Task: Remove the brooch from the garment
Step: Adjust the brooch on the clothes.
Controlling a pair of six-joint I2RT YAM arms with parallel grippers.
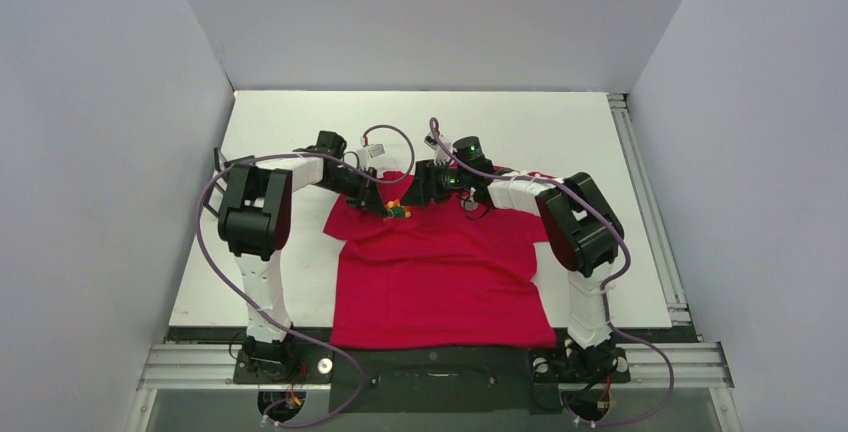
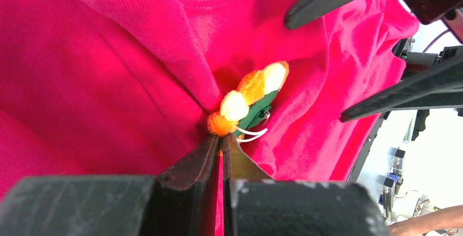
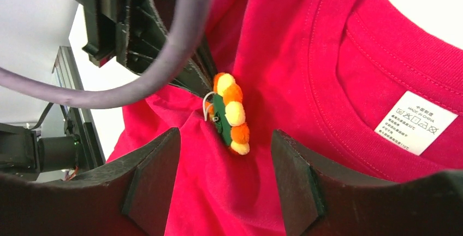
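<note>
The brooch (image 2: 251, 96), orange and yellow pompoms on green backing, sits beside the collar of the red shirt (image 1: 440, 272), near the middle of the worktop (image 1: 280, 132). The left gripper (image 2: 221, 137), pressed together, pinches a fold of shirt at the brooch's end. The right gripper (image 3: 224, 135) stands spread astride it, so the next move, I judge, is to close on the brooch and pull. Only the right wrist view shows the collar's white label (image 3: 416, 122).

Red T-shirt (image 1: 440, 272) spread front-up, a pom-pom brooch (image 2: 251, 96) pinned just below its collar.
The brooch is a short row of orange and cream pom-poms on a green backing with a thin white loop. It sits in the gap of the spread right pincer (image 3: 225, 135). Its orange end touches the tips of the closed left pincer (image 2: 221, 137), where the cloth bunches into creases. A white label (image 3: 416, 122) shows inside the neckline.
</note>
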